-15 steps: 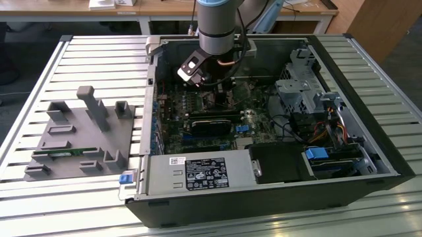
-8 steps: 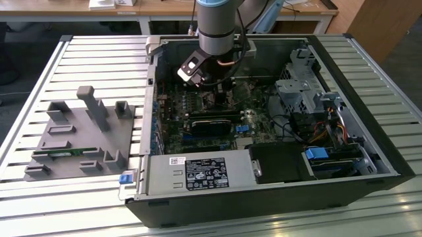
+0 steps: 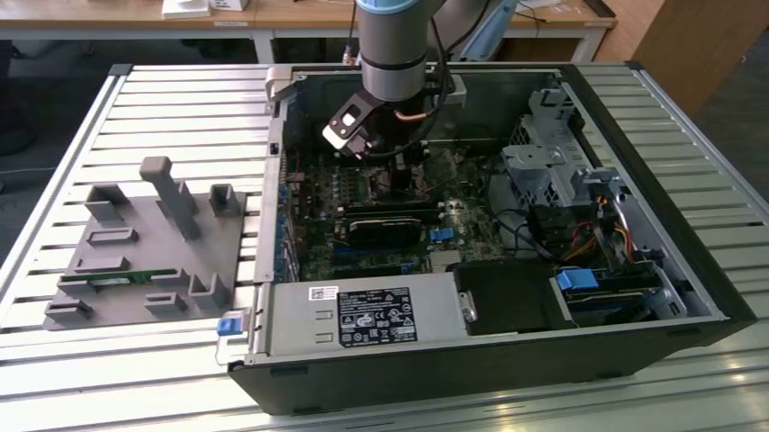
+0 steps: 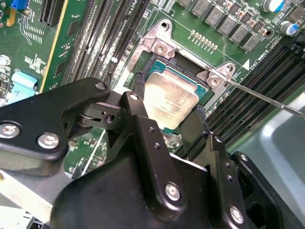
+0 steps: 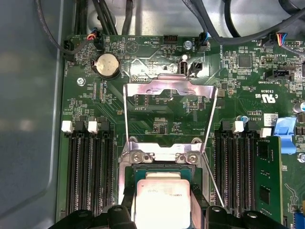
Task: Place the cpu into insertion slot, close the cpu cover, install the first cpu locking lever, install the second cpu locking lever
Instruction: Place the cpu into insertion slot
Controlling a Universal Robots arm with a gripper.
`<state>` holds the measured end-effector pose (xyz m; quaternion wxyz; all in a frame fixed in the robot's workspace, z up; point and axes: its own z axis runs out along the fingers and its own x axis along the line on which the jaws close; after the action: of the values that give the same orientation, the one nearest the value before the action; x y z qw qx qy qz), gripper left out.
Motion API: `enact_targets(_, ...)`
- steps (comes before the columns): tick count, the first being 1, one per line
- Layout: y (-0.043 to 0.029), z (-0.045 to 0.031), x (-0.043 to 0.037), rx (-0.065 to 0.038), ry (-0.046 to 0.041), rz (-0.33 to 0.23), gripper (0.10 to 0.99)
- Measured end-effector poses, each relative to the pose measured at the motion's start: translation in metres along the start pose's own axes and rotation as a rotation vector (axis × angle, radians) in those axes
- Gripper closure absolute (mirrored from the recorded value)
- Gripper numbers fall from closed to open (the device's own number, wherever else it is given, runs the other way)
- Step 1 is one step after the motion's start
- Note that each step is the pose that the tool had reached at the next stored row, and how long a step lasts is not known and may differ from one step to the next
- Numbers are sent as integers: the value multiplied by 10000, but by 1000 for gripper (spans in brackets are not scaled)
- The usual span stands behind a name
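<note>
Step one in hand. The gripper jaws clasp the cpu by opposite edges, in or just above the socket; cannot tell which. The cpu cover stands flipped open. Judgement: letting go calls for the chip lying square and flat.

The arm is reaching down through the open side of the computer case, with the drive cage crowding the exterior view's right. The cpu cover is standing open, so the socket top is lying free. The jaws, clasping the cpu, are filling the narrow gaps to the memory slots on both sides. A thin locking lever is slanting just beside.
</note>
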<state>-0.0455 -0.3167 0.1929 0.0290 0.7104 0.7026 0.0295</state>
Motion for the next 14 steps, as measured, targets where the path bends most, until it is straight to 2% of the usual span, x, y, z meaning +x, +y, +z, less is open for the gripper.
enact_targets(14, 0, 2, 0, 0, -5, 42, 545)
